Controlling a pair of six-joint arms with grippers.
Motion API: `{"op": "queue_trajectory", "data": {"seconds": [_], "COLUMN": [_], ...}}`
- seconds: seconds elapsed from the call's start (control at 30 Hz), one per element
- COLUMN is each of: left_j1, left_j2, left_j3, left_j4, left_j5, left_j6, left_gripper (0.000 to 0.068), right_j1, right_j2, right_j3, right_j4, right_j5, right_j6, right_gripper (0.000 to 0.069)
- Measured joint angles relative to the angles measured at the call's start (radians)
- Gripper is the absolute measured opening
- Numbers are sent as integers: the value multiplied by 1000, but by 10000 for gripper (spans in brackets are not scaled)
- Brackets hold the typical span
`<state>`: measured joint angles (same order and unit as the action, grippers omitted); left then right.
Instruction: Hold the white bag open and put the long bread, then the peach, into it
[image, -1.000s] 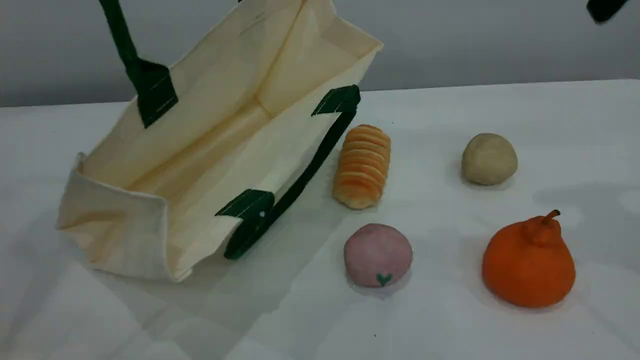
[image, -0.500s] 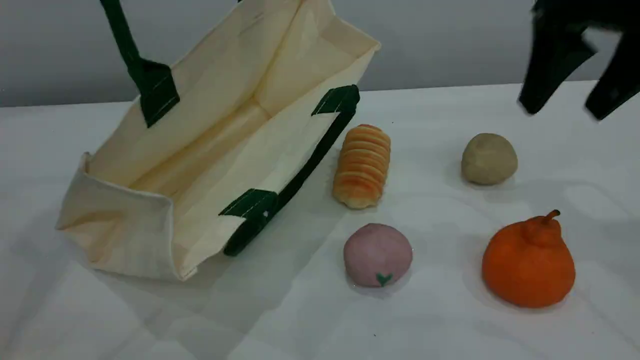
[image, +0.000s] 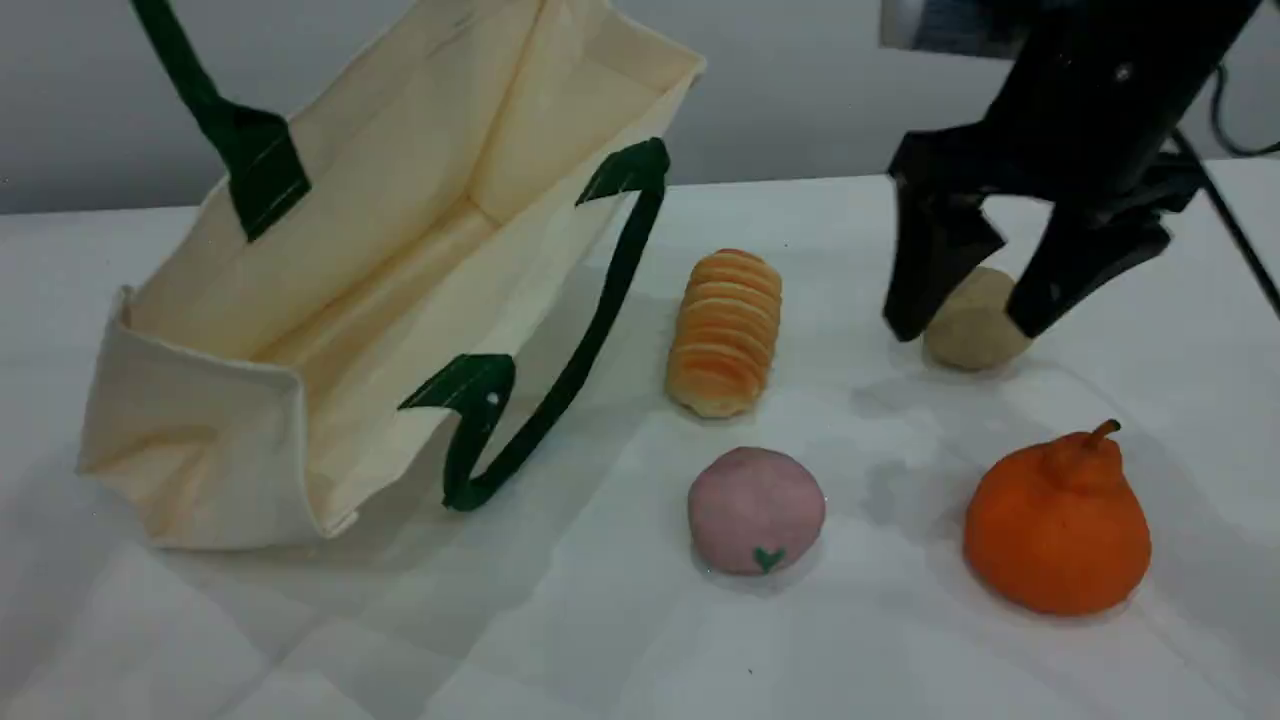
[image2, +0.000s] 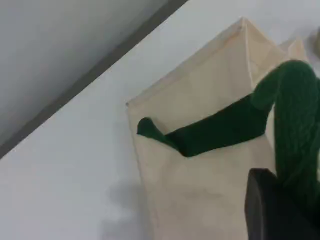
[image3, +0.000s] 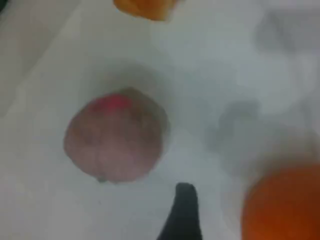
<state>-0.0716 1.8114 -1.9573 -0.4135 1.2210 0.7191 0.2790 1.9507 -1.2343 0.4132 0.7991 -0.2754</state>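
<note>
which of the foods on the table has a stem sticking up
The orange pear-shaped fruit, front right, with a brown stem on top. The peach bears only a green leaf mark; the long bread and beige ball have none.

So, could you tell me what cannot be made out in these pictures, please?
Left gripper: beyond the scene view's top edge; the left wrist view shows one fingertip beside the green handle, the grip hidden.
Beige ball: scene view, partly behind the right gripper.
Peach: right wrist view, blurred, details lost.
Long bread: right wrist view, cut by the top edge.
</note>
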Motion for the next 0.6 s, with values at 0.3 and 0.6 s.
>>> {"op": "queue_trajectory", "data": {"seconds": [0.3,0.6], "left_j1": [0,0], "left_j2": [0,0], "left_j3": [0,0], "left_j4": [0,-4], "left_j5": [1,1], "left_j6": [0,-25], "left_gripper": [82,82], "right_j1": [20,48], "right_j2": [50,111], "right_j3": [0,-53], "right_j4": [84,246], "right_j5": [-147,-262], "right_j6": [-24,-139], "right_gripper": [589,589]}}
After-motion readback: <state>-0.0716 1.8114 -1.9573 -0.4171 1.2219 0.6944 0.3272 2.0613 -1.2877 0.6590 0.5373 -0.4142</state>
